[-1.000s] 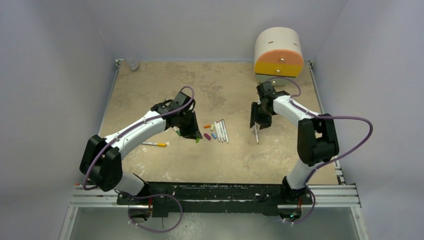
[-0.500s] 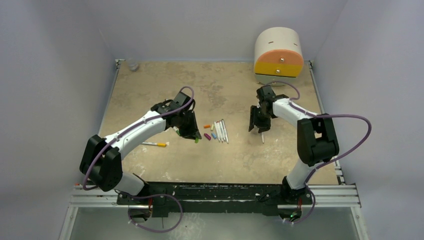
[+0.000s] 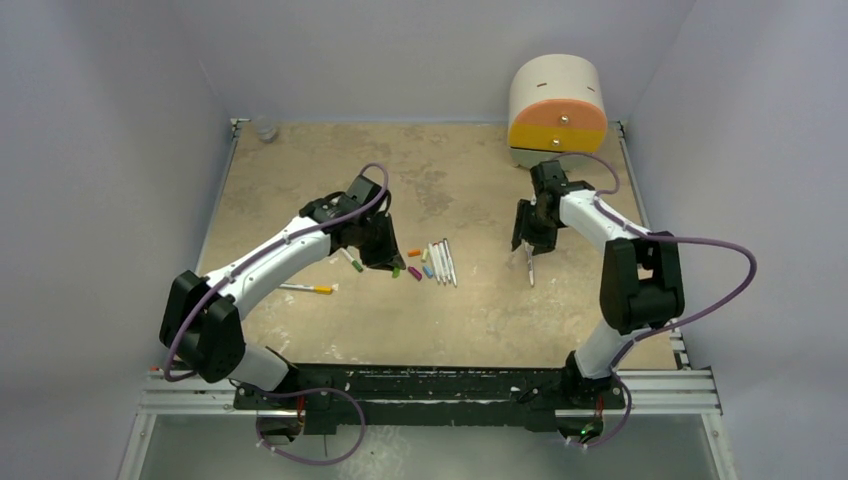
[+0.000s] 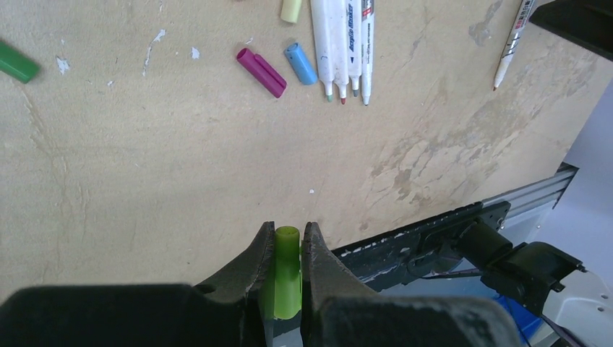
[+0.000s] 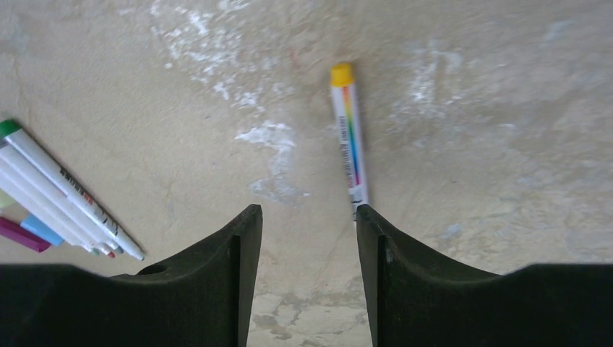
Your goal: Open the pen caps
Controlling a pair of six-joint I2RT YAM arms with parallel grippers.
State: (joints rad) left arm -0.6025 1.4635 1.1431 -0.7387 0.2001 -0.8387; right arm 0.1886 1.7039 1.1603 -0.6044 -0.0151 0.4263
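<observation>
My left gripper (image 3: 392, 268) is shut on a green pen cap (image 4: 287, 269), held well above the table left of the pen cluster. Several uncapped white pens (image 3: 441, 262) lie side by side mid-table, also in the left wrist view (image 4: 344, 43). Loose caps lie beside them: magenta (image 4: 261, 72), blue (image 4: 300, 63), yellow (image 4: 291, 9), orange (image 3: 414, 252). My right gripper (image 5: 309, 220) is open and empty, low over the table. A white pen with a yellow end (image 5: 349, 137) lies just ahead of its right finger; it also shows in the top view (image 3: 529, 268).
A round cream-and-orange drawer unit (image 3: 557, 105) stands at the back right. A pen with an orange end (image 3: 308, 289) lies at the left, and a green-ended pen (image 3: 352, 260) lies by my left gripper. A small clear object (image 3: 264, 127) sits in the back left corner.
My right gripper is still open over the pen, which lies on the table, and has moved slightly right and back. My left gripper has shifted slightly back with the green cap.
</observation>
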